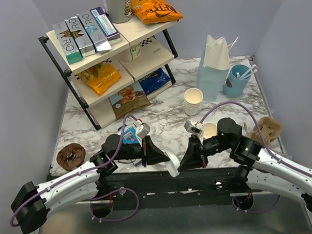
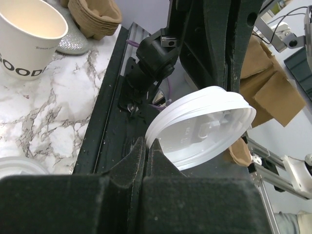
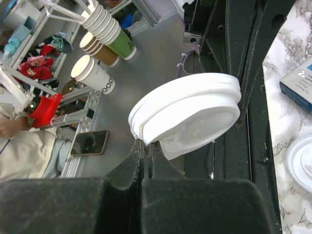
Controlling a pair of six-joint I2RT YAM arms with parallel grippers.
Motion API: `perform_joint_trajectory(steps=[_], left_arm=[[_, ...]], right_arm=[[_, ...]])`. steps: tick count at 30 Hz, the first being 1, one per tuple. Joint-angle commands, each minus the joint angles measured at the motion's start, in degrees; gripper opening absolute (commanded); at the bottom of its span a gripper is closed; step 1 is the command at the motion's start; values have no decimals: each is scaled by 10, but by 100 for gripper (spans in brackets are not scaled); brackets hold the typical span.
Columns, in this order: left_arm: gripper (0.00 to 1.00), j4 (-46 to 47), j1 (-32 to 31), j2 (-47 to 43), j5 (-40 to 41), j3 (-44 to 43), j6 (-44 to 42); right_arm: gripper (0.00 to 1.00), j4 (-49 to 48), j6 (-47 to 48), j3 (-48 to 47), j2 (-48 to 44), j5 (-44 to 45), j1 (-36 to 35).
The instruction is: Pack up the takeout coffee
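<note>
No lidded cup shows; the takeout coffee as such is out of view. A lidless cream paper cup (image 1: 209,130) stands by my right arm, and it also shows in the left wrist view (image 2: 29,39). Both grippers meet over the table's near edge on a white plastic sip lid (image 1: 173,165), which looks like two lids nested together. My left gripper (image 1: 165,158) (image 2: 147,142) is shut on one rim of the lid (image 2: 204,126). My right gripper (image 1: 183,163) (image 3: 146,144) is shut on the opposite rim (image 3: 190,112). The lid hangs in the air between them.
A stack of lidless cups (image 1: 193,101) stands mid-table. Another flat white lid (image 3: 302,163) lies on the marble near a blue carton (image 1: 130,134). A snack shelf (image 1: 111,51), blue paper bag (image 1: 213,68), blue cup (image 1: 238,79) and brown cup carriers (image 1: 267,130) stand around.
</note>
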State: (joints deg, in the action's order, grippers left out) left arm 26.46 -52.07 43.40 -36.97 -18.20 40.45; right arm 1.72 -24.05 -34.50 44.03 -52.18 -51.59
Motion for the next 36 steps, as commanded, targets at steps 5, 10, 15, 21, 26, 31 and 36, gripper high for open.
perform_joint_trajectory(steps=[5, 10, 15, 21, 26, 31, 36], left_arm=[[0, 68, -4, -13, -57, -7, 4], [0, 30, -4, -34, -43, -5, -8], [0, 6, -5, -37, -36, -9, -13], [0, 10, -5, -31, -35, -3, -16], [0, 46, -4, -9, -56, -5, -2], [0, 11, -5, 3, -32, -18, -10], [0, -38, -4, 3, 31, -20, -16]], right_arm=[[1, 185, 51, -66, 23, 276, -3], [1, 236, 5, -72, 24, 445, -3], [1, 263, 17, -72, 13, 539, -4], [1, 286, 25, -68, 25, 557, -3], [1, 237, 36, -56, 39, 538, -4], [5, 204, 38, -53, 33, 474, -3], [40, 193, 28, -58, -25, 405, -3]])
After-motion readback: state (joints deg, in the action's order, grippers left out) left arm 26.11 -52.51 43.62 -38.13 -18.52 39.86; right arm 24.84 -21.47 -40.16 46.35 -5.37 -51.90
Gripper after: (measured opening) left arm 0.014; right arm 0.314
